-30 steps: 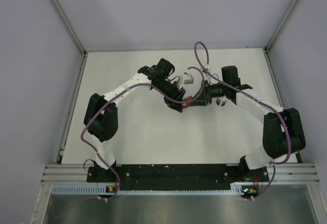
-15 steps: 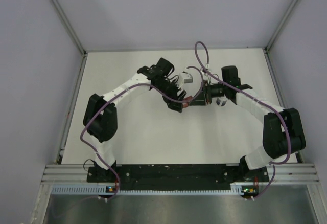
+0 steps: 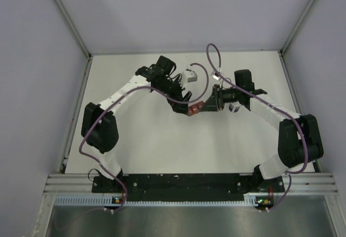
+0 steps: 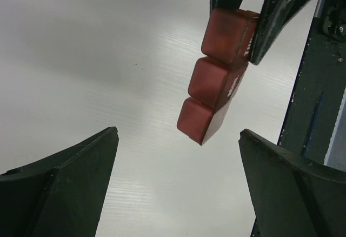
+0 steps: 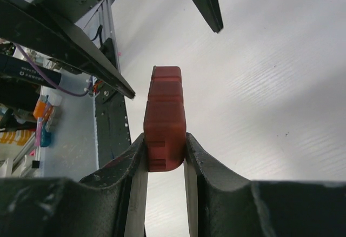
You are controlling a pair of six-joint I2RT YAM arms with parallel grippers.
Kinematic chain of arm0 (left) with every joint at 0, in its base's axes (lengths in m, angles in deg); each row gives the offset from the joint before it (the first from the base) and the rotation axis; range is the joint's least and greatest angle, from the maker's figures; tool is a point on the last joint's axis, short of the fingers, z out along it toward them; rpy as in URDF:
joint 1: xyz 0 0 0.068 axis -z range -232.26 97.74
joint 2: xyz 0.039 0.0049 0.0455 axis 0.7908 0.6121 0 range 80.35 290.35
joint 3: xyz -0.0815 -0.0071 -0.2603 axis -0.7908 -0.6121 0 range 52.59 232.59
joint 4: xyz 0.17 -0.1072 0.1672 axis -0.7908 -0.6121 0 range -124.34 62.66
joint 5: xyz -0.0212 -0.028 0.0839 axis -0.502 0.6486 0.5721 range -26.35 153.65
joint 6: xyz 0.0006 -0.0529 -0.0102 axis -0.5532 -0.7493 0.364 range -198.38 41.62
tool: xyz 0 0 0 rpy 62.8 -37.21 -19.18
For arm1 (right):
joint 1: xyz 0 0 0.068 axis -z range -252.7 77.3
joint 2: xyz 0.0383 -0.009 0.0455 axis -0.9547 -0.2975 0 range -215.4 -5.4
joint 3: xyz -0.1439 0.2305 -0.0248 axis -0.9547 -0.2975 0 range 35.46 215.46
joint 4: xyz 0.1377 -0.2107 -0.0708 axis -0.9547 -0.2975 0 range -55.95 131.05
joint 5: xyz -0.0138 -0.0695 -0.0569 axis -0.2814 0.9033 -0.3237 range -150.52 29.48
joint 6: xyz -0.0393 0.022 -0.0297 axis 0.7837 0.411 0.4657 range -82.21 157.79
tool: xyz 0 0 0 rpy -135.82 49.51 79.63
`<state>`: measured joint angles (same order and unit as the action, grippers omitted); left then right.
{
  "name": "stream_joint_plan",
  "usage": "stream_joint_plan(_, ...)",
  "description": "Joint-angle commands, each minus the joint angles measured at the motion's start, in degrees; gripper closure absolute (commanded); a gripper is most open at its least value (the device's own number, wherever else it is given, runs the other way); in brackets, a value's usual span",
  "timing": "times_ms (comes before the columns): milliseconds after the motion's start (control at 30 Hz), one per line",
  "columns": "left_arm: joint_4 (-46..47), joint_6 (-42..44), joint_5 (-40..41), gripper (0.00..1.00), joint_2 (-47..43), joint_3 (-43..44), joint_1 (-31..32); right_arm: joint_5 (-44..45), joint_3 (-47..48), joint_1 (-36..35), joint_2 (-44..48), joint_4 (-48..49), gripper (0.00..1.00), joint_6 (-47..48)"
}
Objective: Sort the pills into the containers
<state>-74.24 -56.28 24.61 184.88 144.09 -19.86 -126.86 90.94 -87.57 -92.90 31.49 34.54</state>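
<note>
- Holding the containers (image 5: 165,112) up off the worktop (image 5: 259,85), the right tool (image 5: 165,138) pinches one end compartment of the red-brown strip. The other two compartments stick out beyond its tips.
- Facing it, the left tool (image 4: 177,135) stands spread wide. The strip's free end hangs just ahead of it, in line with the gap between its fingers and touching neither.
- Step in hand, as I judge it: the strip is being handled in the air between the two tools. No pills show in any view, so the sorting proper looks not yet begun.
- Contents: the left tool's side shows only closed-looking faces with pale marks, and the right tool's side shows only a narrow edge. Whether anything lies inside cannot be told.
- The next move likely calls for setting the strip flat below the tools, or for the left tool to catch a lid edge while the right one holds firm. Either needs careful line-up, since only one end is held.
</note>
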Motion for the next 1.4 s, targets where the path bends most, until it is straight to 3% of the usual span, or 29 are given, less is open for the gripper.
stream_joint_plan(0,-1.62,2.41,-3.49,0.01,-4.86,2.45,-1.99,2.53,-0.64,0.20,1.37,1.65,1.00,-1.15)
stream_joint_plan(433,-7.77,9.88,-6.30,0.01,-8.46,-0.18,-3.49,10.88,-0.73,0.11,-3.89,6.92,1.00,-10.54)
stream_joint_plan(833,-5.84,10.85,-4.02,0.01,-14.53,-7.21,-4.63,12.38,3.40,-2.35,-18.66,16.33,1.00,-22.24)
stream_joint_plan(1167,-4.96,11.11,-3.49,0.01,-16.20,-9.94,-4.80,14.84,4.72,-3.76,-23.24,14.84,1.00,-22.07)
stream_joint_plan(1367,-5.05,10.94,-4.11,0.01,-16.11,-10.12,-4.63,14.58,4.63,-3.76,-24.12,14.40,0.81,-20.84)
